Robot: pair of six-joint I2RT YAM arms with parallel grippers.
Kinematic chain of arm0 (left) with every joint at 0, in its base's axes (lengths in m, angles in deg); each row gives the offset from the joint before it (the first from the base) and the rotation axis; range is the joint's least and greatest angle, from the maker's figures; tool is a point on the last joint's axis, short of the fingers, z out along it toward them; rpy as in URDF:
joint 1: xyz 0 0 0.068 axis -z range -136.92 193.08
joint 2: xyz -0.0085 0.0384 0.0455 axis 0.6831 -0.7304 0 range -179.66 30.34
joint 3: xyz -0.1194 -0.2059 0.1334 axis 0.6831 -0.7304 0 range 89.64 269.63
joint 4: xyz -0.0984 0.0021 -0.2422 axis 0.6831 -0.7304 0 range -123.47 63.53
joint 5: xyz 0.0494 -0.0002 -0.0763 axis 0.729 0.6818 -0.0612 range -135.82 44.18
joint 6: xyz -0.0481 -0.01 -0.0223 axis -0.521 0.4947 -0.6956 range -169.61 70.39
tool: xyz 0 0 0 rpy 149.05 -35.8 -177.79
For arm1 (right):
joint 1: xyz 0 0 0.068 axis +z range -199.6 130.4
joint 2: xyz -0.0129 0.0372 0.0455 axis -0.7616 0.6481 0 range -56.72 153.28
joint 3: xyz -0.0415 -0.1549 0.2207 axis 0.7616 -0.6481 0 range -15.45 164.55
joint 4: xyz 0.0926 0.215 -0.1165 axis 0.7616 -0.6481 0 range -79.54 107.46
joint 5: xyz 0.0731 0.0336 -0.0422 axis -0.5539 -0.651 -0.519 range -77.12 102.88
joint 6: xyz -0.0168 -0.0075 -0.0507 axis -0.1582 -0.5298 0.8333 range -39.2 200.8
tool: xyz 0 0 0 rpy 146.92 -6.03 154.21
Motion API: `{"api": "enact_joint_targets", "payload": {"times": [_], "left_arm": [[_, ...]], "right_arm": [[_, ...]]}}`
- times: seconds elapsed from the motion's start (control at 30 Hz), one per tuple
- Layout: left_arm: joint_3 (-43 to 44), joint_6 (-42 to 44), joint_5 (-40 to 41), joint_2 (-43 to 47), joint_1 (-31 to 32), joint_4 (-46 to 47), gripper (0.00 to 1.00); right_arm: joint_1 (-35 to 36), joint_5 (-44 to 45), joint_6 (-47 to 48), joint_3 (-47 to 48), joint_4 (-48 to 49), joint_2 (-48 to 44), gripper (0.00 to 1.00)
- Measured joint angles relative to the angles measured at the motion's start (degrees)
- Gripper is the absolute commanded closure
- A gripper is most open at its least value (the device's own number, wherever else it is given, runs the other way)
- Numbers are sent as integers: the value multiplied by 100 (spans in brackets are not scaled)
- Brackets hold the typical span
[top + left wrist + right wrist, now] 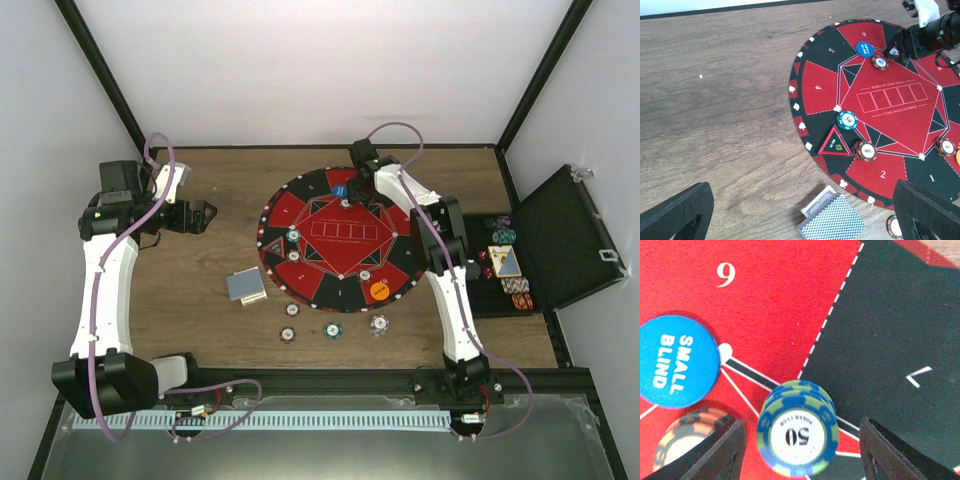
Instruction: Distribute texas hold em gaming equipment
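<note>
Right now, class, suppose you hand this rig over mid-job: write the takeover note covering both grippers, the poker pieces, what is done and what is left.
Left gripper: open, empty, above the table left of the mat.
Right gripper: open, fingers either side of a 50 chip at the mat's far edge, not touching it.
Done: small blind disc, orange disc and several chips lie on the mat.
Left: card deck undealt beside the mat; four chips or chip stacks on the table near it; more chips in the case.
</note>
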Motion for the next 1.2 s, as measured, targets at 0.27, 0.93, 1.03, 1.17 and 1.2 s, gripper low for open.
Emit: {"api": "enact_joint_targets", "payload": {"times": [0.27,0.93,1.03,1.17,1.2], "left_arm": [[-31,7,107,2,0,-42,0],[-645,166,424,522,0,-37,0],[-686,197,385,542,0,-37,0],[-826,275,343,667,0,-52,0],[-852,297,332,719,0,-63,0]], "right_arm": [[98,76,-251,-785,-205,-1261,28],[2216,57,-2310,-6050,-278,-5366,25],[2601,20,-2546,-6181,-273,-5532,25],[3115,24,-2763,-6269,-273,-5495,26],[3228,28,-2793,-6269,-264,-5453,27]]}}
